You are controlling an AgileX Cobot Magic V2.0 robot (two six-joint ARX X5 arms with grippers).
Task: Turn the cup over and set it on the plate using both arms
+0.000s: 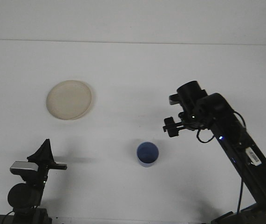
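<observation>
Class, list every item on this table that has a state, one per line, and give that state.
Small blue cup: upright, opening facing up, standing free on the table.
Round cream plate: flat on the table, nothing on it.
Right claw: away from the cup, holding nothing.
Left claw: low at the near edge, holding nothing.
</observation>
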